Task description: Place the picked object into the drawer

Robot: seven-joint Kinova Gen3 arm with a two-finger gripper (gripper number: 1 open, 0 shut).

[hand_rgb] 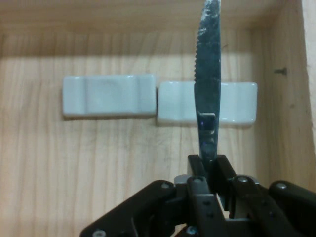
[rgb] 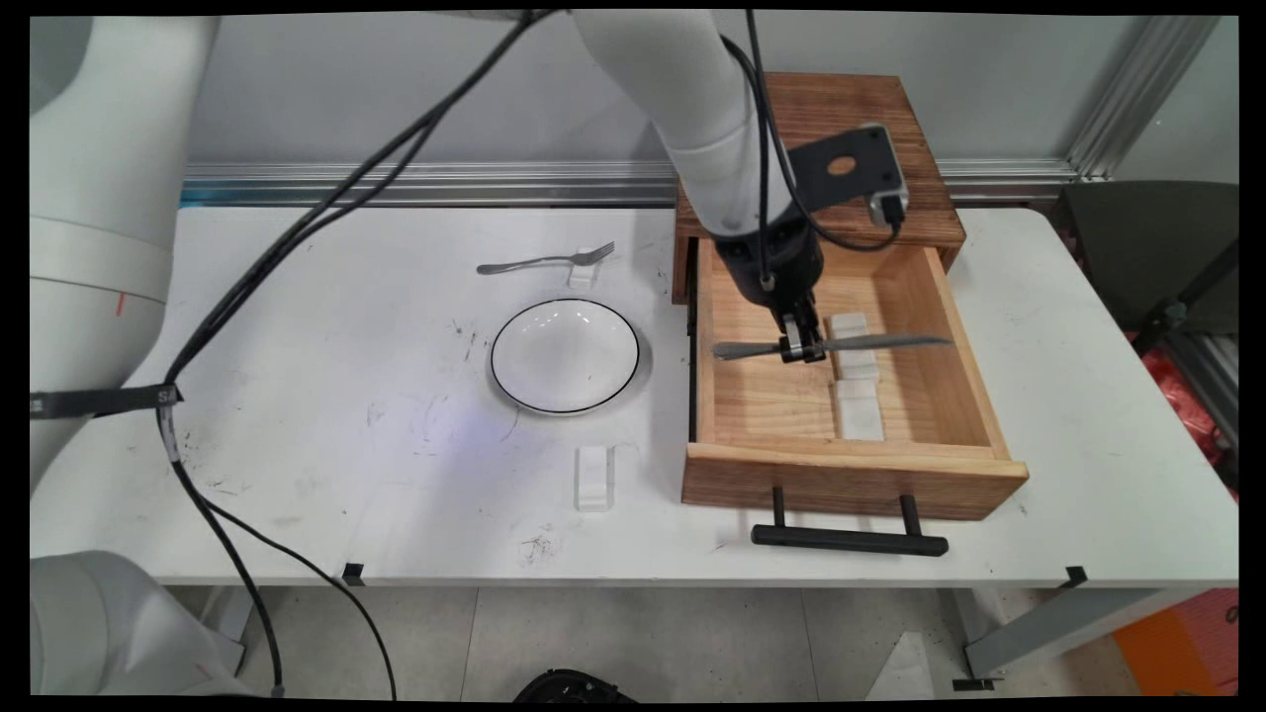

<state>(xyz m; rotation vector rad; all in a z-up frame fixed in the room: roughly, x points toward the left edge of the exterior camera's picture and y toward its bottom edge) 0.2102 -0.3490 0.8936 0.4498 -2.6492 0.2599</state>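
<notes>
- The end effector (rgb: 803, 346) is clamped on a knife (rgb: 831, 345), pinching it around the middle, right of centre in the main view.
- The knife hangs level over the open drawer (rgb: 925, 297), just above two white rests (rgb: 857, 374) on the drawer floor.
- In the hand view the serrated blade (hand_rgb: 208, 74) runs straight up from the fingers and crosses the right-hand rest.
- My guess: thin stiff metal, light but slick, so it could pivot in a narrow pinch. A grip on the flat sides near the balance point looks sensible.
- Out on the worktop (rgb: 346, 475): a plate (rgb: 565, 355) in the middle, a fork (rgb: 544, 261) above it propped on a rest, another rest (rgb: 594, 477) below.
</notes>
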